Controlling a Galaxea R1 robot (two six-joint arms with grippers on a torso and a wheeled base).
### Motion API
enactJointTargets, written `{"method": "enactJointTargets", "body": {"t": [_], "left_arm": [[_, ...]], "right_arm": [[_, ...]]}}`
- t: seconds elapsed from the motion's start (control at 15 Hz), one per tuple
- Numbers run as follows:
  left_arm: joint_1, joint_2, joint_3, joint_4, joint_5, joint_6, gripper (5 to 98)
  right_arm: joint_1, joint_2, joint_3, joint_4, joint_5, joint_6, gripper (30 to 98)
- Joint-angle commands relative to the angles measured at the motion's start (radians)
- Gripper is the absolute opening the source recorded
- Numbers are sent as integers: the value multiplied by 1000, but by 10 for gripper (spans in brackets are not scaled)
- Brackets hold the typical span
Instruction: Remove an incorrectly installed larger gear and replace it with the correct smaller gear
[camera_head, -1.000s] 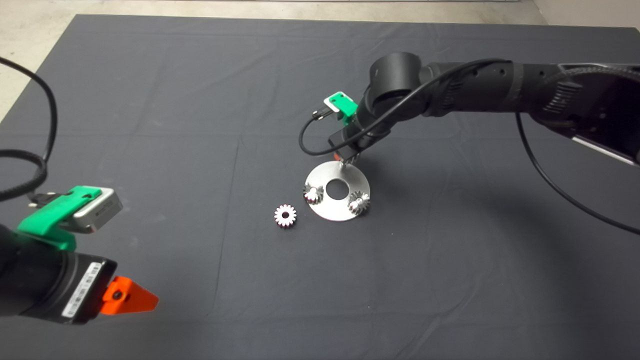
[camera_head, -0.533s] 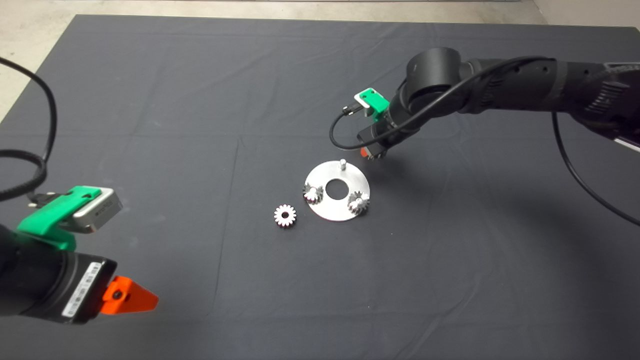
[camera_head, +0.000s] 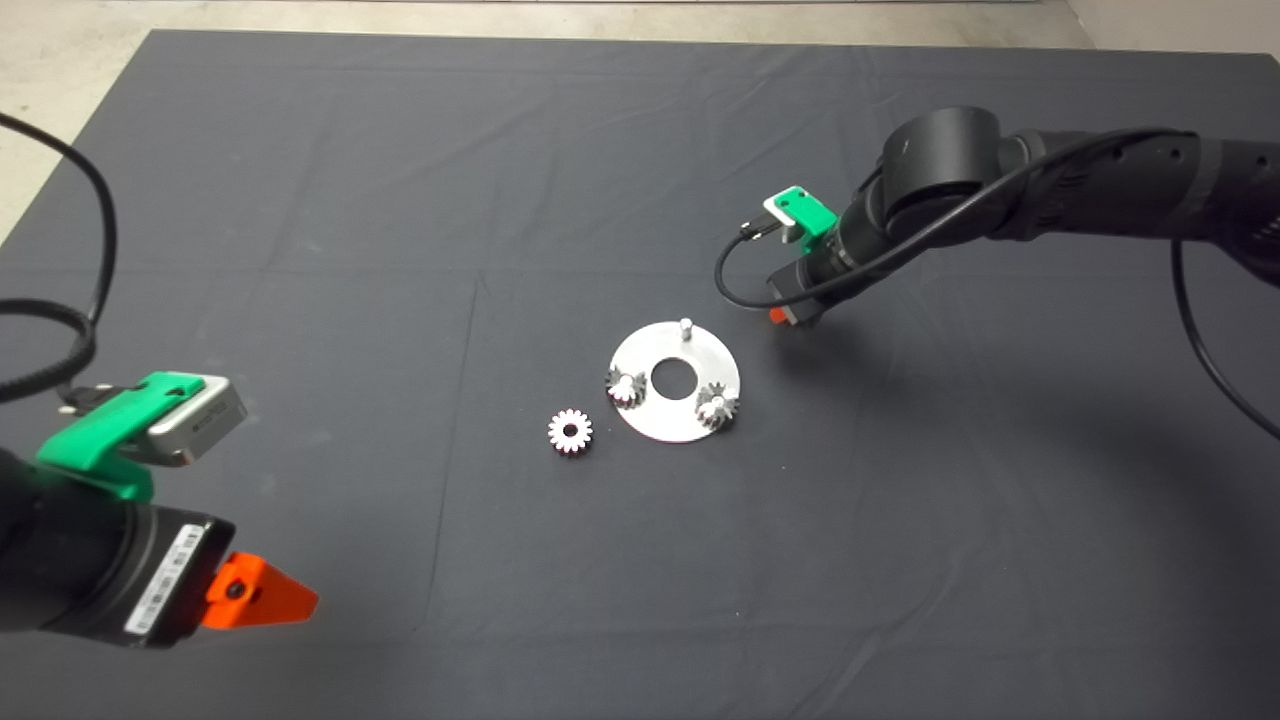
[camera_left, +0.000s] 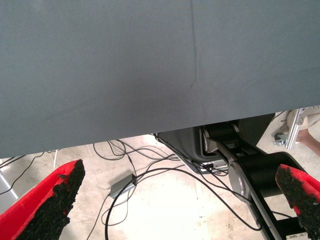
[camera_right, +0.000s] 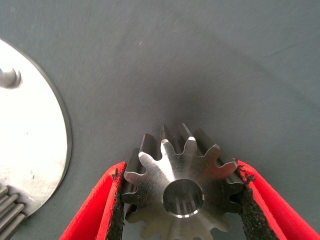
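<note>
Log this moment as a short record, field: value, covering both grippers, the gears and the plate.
right gripper: shut on the larger gear, above the mat beside the plate
left gripper: open, parked at the mat's lower left edge
plate: flat on the mat, two gears on pins
empty pin: bare, on the plate's far edge
smaller gear: loose on the mat, left of the plate, untouched
step left: seat the smaller gear on the empty pin
</note>
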Motion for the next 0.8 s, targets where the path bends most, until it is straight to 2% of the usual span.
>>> {"method": "enactJointTargets", "body": {"t": [0.0,0.6,0.73], "left_arm": [[-11,-2,15,-12,1,0,983],[-11,-4,15,-12,1,0,983],[-11,-4,15,-12,1,0,983]], "right_arm": [[32,-2,11,9,0,4,486],[24,-1,10,4,-1,4,489],[12,-2,8,4,-1,4,507]]}}
